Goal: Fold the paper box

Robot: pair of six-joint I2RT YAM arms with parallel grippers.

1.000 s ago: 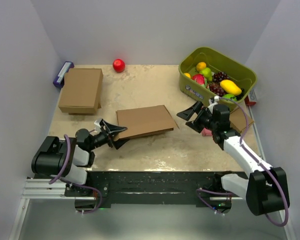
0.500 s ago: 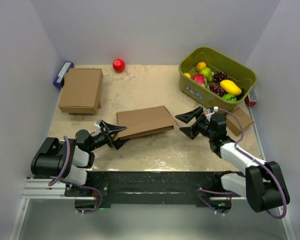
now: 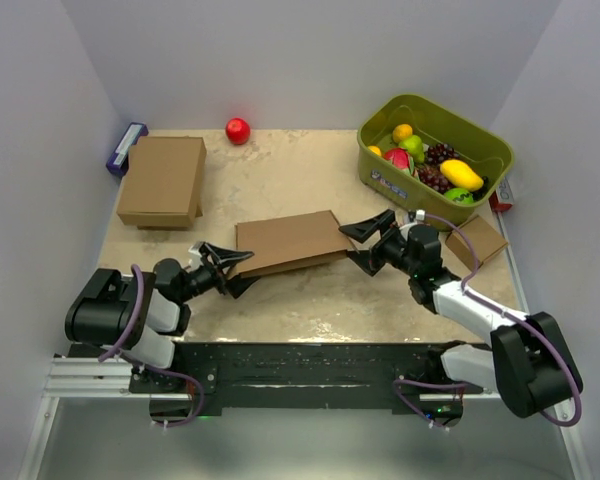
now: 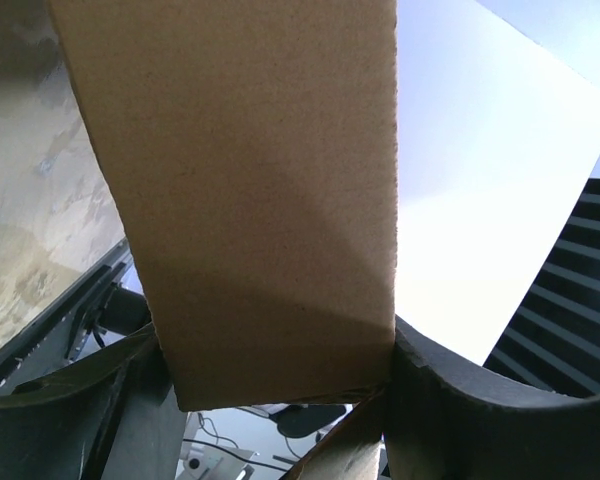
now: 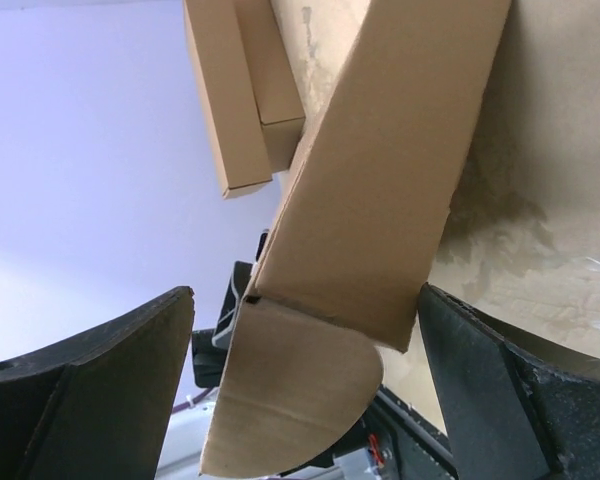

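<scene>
Since moving in from beside the olive-green plastic bin (image 3: 370, 165), straddles right end of the flat brown corrugated-cardboard paper box (image 3: 285, 243), mid-tabletop (image 3: 280, 180), with right end effector (image 3: 348, 245) spread wide; pinches its left end with left end effector (image 3: 238, 272), as before.

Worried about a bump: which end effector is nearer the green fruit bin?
Right. The right end effector is just short of the green bin, by the paper box's right end; the left end effector is at its left end.

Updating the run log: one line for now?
left jaws: shut on brown corrugated cardboard paper box, left end | right jaws: open astride its right end
</scene>
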